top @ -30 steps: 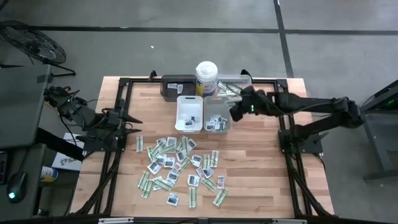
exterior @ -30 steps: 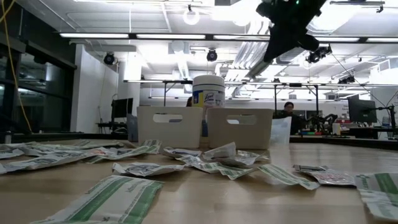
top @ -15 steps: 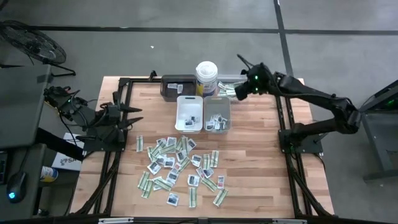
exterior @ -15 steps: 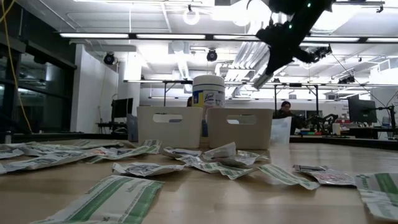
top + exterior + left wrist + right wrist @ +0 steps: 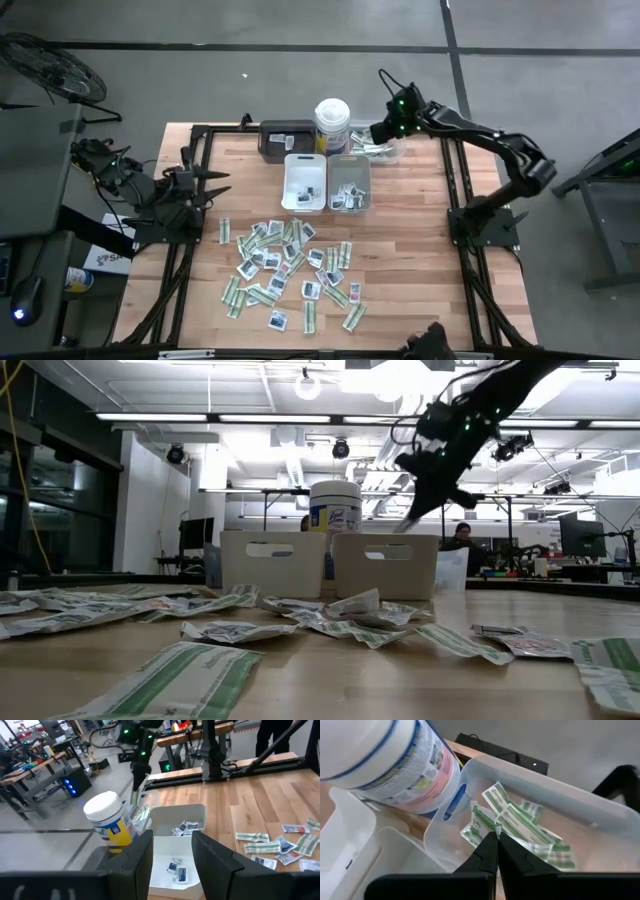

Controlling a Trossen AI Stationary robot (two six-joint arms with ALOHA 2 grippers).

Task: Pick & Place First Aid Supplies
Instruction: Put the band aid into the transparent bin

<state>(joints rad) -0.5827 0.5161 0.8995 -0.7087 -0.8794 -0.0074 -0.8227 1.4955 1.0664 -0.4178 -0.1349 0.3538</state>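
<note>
Most packets [image 5: 290, 268] lie scattered on the counter [image 5: 420, 260], with green strips [image 5: 520, 827] in the clear tray [image 5: 580, 815]. The right gripper [image 5: 381, 133], fingers together and seemingly empty, has swung from the grey tray [image 5: 349, 186] to above the clear one. The left gripper [image 5: 218, 183] is moving at the left edge, fingers apart.

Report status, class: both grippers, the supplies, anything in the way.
Right gripper shut, over clear tray of green strips. Left gripper open, moving at table's left edge. Packets scattered mid-table. Canister beside clear tray.
</note>
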